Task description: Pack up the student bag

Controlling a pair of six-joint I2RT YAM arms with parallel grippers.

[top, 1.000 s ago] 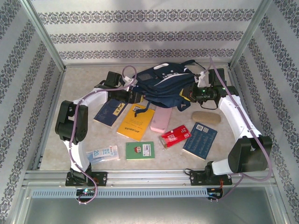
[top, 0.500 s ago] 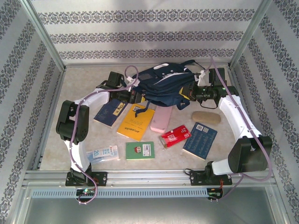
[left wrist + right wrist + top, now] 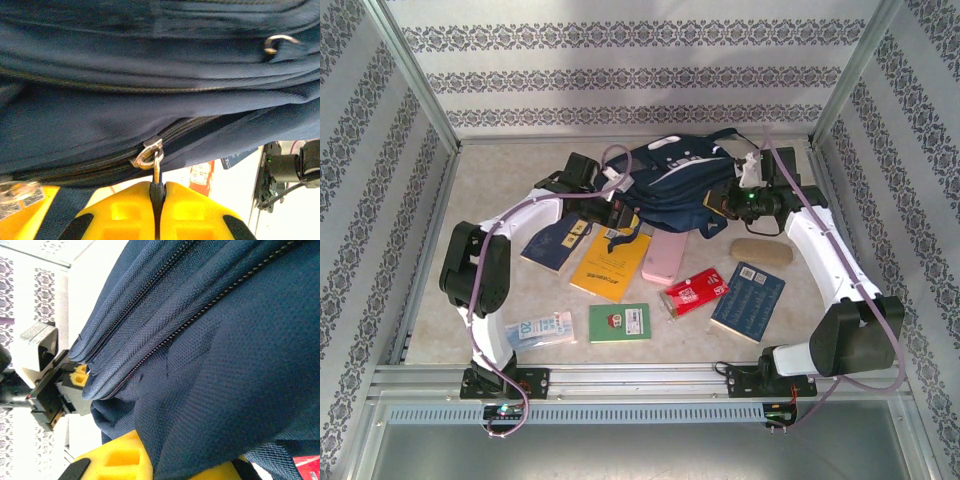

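Note:
The student bag [image 3: 672, 180], navy with white stripes, lies at the back middle of the table. At its left edge my left gripper [image 3: 617, 212] is shut on the zipper pull [image 3: 155, 172]. In the left wrist view the yellow fingers [image 3: 200, 210] pinch the pull's black tab, and its metal ring hangs from the slider on the bag [image 3: 150, 75]. My right gripper [image 3: 722, 206] is at the bag's right side. In the right wrist view the right gripper [image 3: 187, 462] is shut on a fold of the bag's fabric [image 3: 225, 340].
In front of the bag lie a dark blue book [image 3: 555, 240], a yellow book [image 3: 610, 262], a pink case [image 3: 665, 257], a red packet [image 3: 695, 291], a blue book [image 3: 748, 300], a green card [image 3: 620, 322], a tan oval pouch [image 3: 761, 252] and a clear packet [image 3: 540, 328].
The left gripper has shut on the zipper pull and moved slightly right and toward the front. The right gripper keeps its hold on the fabric and has not moved.

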